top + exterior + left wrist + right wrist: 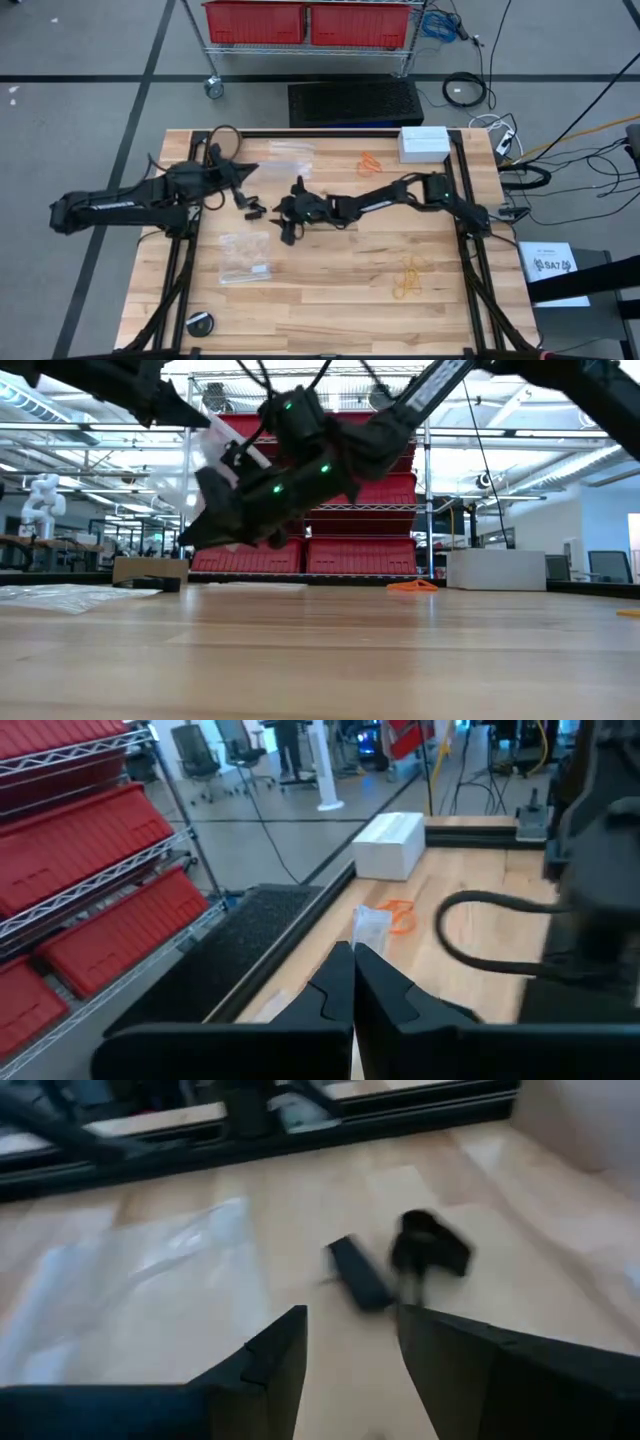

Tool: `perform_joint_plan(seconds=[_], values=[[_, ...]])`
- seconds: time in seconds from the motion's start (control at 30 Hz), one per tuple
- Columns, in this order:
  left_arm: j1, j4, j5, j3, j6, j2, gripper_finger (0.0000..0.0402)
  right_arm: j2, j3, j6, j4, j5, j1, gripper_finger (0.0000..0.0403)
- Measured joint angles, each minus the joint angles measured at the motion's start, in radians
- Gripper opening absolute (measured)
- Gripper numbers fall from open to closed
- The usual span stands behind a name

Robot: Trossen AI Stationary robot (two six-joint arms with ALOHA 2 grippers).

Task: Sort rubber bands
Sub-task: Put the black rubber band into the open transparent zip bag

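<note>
Right gripper open over the table's middle; left gripper shut beside it.

The right fingers stand apart with nothing between them, and its wrist view shows what lies just ahead: two small dark pieces on the wood (too blurred to name) and a clear plastic bag to one side. The left gripper's fingers are pressed together; its wrist view and the low view show a scrap of clear plastic at their tips. From above, the rubber bands sit well apart: an orange bunch near the white box at the table's far edge, a pale yellow-tan bunch toward the near right. A second clear bag lies below the grippers. The low view catches the orange bunch and a bit of the yellow-tan one.
</note>
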Motion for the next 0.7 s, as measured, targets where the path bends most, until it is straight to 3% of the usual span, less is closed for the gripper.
perform_joint_plan(seconds=[0.5, 0.6, 0.7], values=[[0.004, -0.042, 0.000, 0.000, -0.002, -0.010, 0.0000, 0.215, 0.263, -0.022, -0.107, -0.022, -0.041, 0.0176], [0.004, -0.046, 0.000, 0.000, -0.002, -0.010, 0.0000, 0.232, 0.287, -0.022, -0.141, -0.021, -0.049, 0.0154], [0.004, -0.051, 0.000, 0.000, -0.002, -0.010, 0.0000, 0.231, 0.294, -0.014, -0.171, -0.017, -0.053, 0.0098]])
